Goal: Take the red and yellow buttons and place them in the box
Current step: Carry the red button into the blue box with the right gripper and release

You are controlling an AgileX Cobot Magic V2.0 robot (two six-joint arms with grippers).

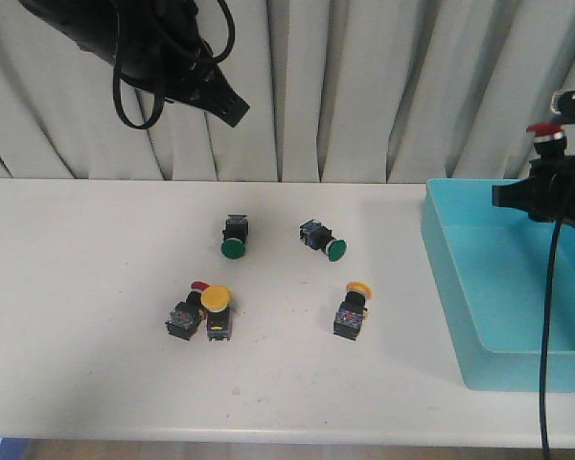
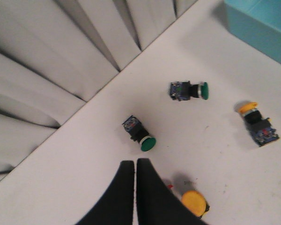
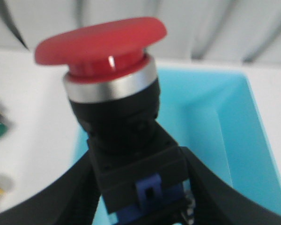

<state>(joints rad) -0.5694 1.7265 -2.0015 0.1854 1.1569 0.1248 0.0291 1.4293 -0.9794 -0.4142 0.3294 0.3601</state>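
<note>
The red button (image 3: 107, 98) sits upright, clamped in your right claw (image 3: 140, 187), directly above the box (image 1: 460, 287), so release downward.

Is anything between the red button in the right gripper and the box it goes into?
Nothing visible. The right gripper holds the red button above the box, whose visible floor is bare.

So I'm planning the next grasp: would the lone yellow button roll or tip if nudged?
The yellow button lies on its side, so tipping seems unlikely. Its round cap could let it pivot or roll in an arc, while the blocky black body probably stops a free roll. It looks rigid, likely light.
</note>
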